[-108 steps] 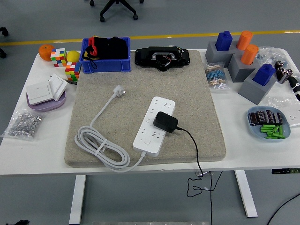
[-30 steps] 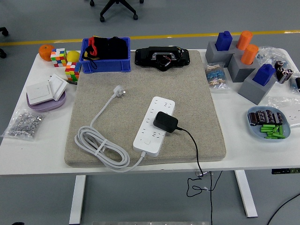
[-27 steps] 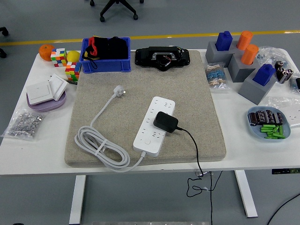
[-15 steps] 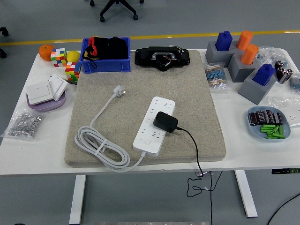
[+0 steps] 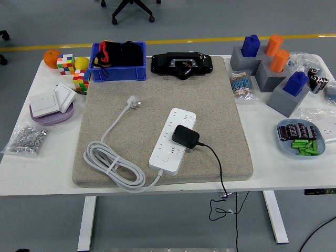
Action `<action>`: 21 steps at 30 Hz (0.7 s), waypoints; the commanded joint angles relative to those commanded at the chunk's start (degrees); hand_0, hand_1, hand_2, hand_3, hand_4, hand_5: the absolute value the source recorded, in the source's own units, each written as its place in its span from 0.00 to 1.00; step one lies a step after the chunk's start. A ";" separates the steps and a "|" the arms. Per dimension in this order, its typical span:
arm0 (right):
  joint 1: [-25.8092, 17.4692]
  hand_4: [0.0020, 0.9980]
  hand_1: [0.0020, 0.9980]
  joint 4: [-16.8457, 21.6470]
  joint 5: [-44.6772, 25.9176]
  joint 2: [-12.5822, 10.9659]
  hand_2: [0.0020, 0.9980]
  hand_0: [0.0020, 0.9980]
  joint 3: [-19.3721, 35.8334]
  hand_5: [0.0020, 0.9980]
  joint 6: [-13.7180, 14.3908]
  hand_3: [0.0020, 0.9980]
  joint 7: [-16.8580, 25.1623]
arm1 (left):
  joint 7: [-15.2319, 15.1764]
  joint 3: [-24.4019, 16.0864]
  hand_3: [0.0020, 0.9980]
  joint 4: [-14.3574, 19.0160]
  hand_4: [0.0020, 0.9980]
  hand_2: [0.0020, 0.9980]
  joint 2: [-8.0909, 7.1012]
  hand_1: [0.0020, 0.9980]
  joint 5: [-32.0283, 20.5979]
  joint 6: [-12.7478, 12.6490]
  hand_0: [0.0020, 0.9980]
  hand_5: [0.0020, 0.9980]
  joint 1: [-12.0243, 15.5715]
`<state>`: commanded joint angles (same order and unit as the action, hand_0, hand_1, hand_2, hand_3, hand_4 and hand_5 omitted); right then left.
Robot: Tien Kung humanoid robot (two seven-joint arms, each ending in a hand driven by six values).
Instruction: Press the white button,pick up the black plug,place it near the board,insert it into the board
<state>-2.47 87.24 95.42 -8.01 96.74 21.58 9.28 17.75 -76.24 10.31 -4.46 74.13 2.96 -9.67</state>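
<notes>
A white power strip (image 5: 172,139) lies on a beige mat (image 5: 163,113) in the middle of the table. Its round white button (image 5: 165,156) is near its front end. A black plug (image 5: 185,136) sits on the strip's right side, and its black cable (image 5: 219,169) runs off the table's front edge. The strip's own white cord (image 5: 113,160) lies coiled on the mat to the left, with its white plug (image 5: 135,101) further back. Neither robot hand is in view.
A blue bin (image 5: 118,62), a black device (image 5: 181,64), cube puzzles (image 5: 73,73) and an orange (image 5: 51,58) stand at the back. White switches on a purple dish (image 5: 50,105) and a screw bag (image 5: 29,139) lie left. Grey blocks with pegs (image 5: 273,71) and a blue dish (image 5: 302,139) stand right.
A black hand tip that showed at the right edge has drawn back out of view. The strip, the plug and the cords have not moved.
</notes>
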 joint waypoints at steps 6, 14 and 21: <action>0.09 0.92 0.84 0.09 -0.05 -0.03 0.77 0.91 0.16 0.57 -0.02 0.77 -0.06 | 0.05 0.16 0.68 0.00 0.66 0.59 0.05 0.67 -0.11 -0.01 0.71 0.27 -0.12; -0.26 0.91 0.84 0.47 -0.18 0.00 0.77 0.91 0.45 0.56 0.04 0.77 0.06 | -0.04 0.45 0.68 0.00 0.66 0.58 0.29 0.67 -0.44 -0.03 0.71 0.27 -0.45; -0.40 0.91 0.84 0.46 -0.21 0.09 0.77 0.91 0.46 0.56 0.12 0.77 0.31 | -0.10 0.95 0.68 0.00 0.66 0.58 0.39 0.67 -0.90 -0.06 0.71 0.27 -0.40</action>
<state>-2.88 87.70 95.21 -7.93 97.20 21.69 9.59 17.65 -75.29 10.31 -4.07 73.23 2.90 -10.08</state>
